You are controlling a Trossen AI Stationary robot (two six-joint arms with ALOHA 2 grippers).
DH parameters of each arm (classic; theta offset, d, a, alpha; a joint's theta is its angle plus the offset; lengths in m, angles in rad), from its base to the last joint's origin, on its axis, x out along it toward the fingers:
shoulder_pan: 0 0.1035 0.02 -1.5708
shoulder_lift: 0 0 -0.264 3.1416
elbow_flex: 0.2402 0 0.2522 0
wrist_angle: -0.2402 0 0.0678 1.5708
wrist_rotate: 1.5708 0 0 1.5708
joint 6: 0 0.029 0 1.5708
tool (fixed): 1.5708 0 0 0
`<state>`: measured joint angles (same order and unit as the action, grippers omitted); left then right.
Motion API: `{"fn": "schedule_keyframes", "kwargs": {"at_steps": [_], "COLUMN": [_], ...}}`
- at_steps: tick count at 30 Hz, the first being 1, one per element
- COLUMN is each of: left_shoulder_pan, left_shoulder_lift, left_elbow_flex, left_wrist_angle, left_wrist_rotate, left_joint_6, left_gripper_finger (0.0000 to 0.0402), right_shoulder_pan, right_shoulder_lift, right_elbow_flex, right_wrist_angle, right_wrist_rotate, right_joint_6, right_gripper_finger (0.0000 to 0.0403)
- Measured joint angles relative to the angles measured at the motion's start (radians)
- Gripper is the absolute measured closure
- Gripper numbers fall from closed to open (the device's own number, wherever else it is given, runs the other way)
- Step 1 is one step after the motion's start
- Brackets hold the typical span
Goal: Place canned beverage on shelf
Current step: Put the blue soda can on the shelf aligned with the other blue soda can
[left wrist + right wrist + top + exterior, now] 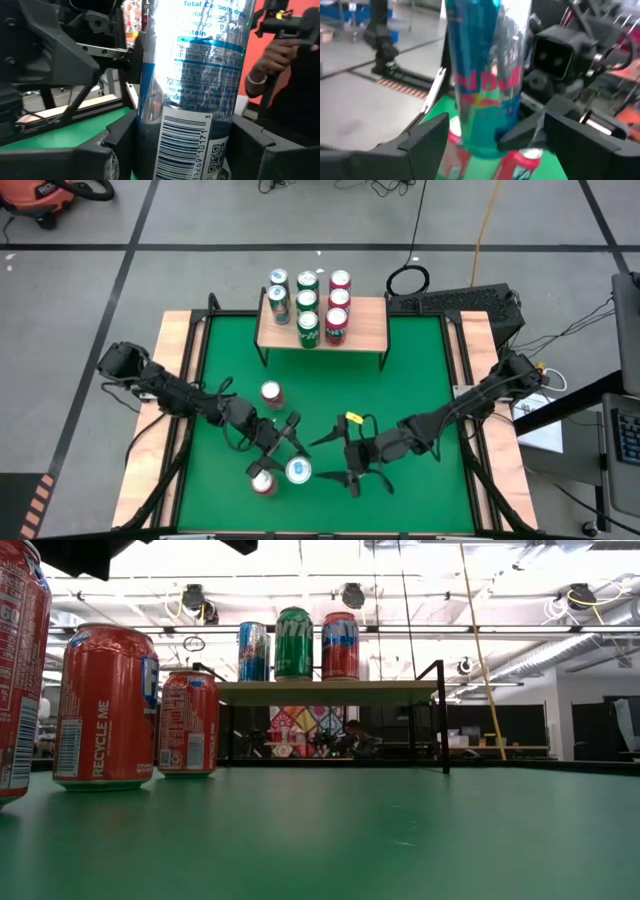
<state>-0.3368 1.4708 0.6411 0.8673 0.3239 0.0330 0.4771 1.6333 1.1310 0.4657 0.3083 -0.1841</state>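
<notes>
My left gripper (285, 452) is shut on a slim blue-and-silver can (298, 470), which fills the left wrist view (192, 80). My right gripper (325, 460) is open just right of that can. Its fingers (422, 142) stand on either side of the can (482, 80) in the right wrist view, apart from it. The shelf (365, 330), a light plank on black legs, stands at the table's far edge and carries several cans (294, 642) upright on its top. My left gripper pinches the blue can's side wall (150, 125) between its two fingers (112, 150), on the lower half of the can. The fingers come level from the table's left. The can stands upright in the hold, its base (480, 150) above the red cans below it.
Red cans stand on the green table: one mid-table (271, 393), one by the held can (263, 482); three show at the low view's left (105, 705). A person's hand (260, 70) shows beyond the table. Green table (420, 380) lies bare right of centre.
</notes>
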Motion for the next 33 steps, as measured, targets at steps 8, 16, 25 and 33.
{"fn": "schedule_keyframes", "kwargs": {"at_steps": [8, 16, 25, 33], "left_shoulder_pan": [0.072, 0.114, 0.117, 0.120], "left_shoulder_lift": [0.000, 0.000, 0.000, 0.000], "left_elbow_flex": [0.000, 0.000, 0.001, 0.001], "left_wrist_angle": [-0.001, -0.001, -0.001, -0.006], "left_wrist_rotate": [0.041, 0.067, 0.087, 0.092], "left_joint_6": [0.000, 0.000, 0.017, 0.001], "left_gripper_finger": [0.0175, 0.0175, 0.0175, 0.0175], "right_shoulder_pan": [-0.067, -0.159, -0.218, -0.224], "right_shoulder_lift": [0.000, 0.001, 0.043, 0.077], "right_elbow_flex": [-0.038, -0.039, -0.039, -0.038], "right_wrist_angle": [0.103, 0.124, 0.222, 0.261], "right_wrist_rotate": [-0.161, -0.333, -0.535, -0.537], "right_joint_6": [-0.041, -0.057, -0.043, -0.028], "right_gripper_finger": [0.0083, 0.0083, 0.0122, 0.0143]}}
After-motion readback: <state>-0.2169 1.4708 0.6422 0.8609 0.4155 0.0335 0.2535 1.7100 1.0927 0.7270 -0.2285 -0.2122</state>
